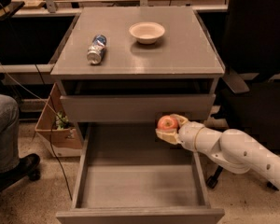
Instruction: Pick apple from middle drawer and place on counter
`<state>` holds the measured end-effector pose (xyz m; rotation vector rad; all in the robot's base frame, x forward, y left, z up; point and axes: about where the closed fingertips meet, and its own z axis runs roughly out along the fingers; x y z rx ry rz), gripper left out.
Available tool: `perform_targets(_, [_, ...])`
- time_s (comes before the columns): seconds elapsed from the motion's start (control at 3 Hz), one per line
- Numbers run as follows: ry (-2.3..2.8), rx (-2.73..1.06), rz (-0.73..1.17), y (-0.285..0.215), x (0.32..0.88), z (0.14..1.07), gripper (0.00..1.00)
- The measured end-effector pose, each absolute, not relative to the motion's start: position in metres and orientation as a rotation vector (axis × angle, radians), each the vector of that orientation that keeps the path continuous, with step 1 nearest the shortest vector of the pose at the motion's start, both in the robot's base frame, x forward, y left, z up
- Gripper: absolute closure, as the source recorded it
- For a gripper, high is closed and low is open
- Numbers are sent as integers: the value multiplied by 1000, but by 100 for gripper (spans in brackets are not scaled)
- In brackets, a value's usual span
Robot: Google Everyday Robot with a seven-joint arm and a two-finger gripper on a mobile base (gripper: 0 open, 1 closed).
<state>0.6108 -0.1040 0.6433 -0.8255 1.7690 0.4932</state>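
The apple, small and red-orange, is held in my gripper, which is shut on it. The white arm reaches in from the right. The apple hangs above the back right part of the open middle drawer, level with the front of the shallower drawer above. The middle drawer's grey floor is bare. The grey counter lies above and behind the gripper.
A crushed silver-blue can and a cream bowl sit on the counter. A black chair stands at the right. A person's leg and shoe and a cardboard box are at the left.
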Motion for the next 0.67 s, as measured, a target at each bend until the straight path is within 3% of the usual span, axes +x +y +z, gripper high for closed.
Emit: perform_targets(0.67, [1601,-896,211,-131,596,762,100])
